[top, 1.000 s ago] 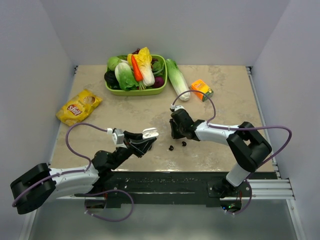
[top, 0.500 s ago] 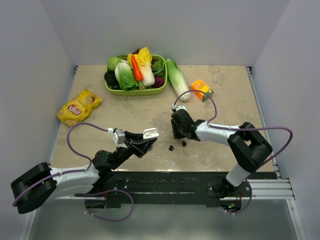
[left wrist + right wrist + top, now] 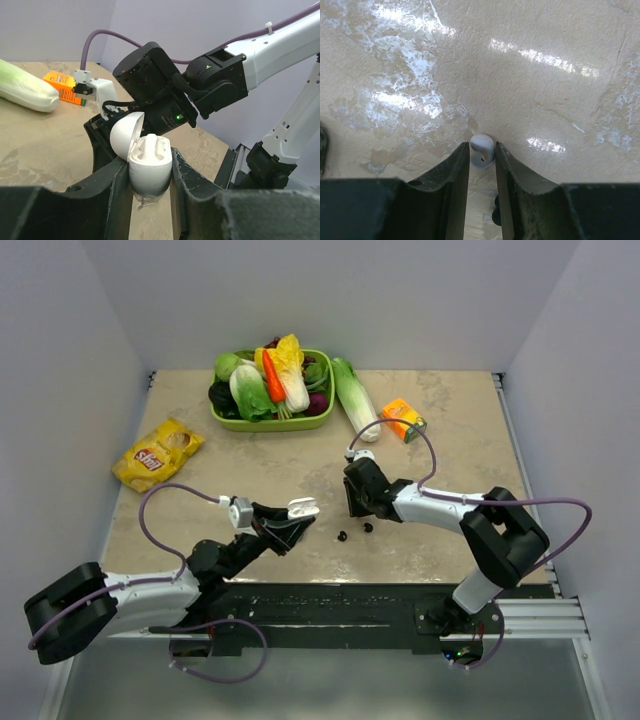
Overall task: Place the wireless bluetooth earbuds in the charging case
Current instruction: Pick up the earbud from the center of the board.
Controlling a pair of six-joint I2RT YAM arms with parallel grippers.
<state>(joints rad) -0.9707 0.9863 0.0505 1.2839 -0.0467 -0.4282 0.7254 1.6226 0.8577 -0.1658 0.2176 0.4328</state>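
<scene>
Earbud, white one, lies between parted tips of right gripper, not yet gripped. Jaws part open, low against table. We see two black earbuds lying loose on table, just on near side of that gripper. Charging case, lid flipped open, we find clamped tight in left gripper. Case is held above table, left of black buds and apart from them.

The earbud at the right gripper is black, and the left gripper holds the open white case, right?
Not quite. The earbud at the right gripper is white, not black; the right wrist view shows it between the fingers. The left gripper does hold the open white case.
</scene>
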